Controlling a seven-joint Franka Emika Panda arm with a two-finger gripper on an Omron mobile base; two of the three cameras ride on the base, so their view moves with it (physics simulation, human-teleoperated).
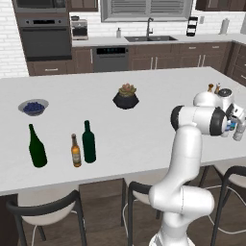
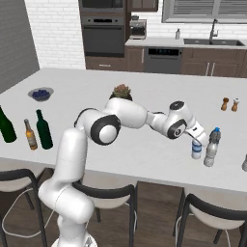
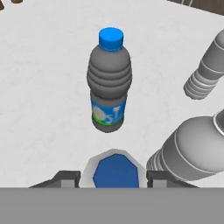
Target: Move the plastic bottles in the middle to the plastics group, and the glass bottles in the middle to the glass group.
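Hand view, bottom centre: gripper (image 3: pixel 115 178) fingertips stand apart either side of a blue-capped clear plastic bottle (image 3: pixel 115 170), contact indeterminable.

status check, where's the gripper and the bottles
Gripper straddling a blue-capped bottle, not clamped. Second blue-capped bottle just beyond. Green bottles far left.

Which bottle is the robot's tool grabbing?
The short bottle with the blue cap, right between the tool's tips. The taller bottle stands beside it, untouched.
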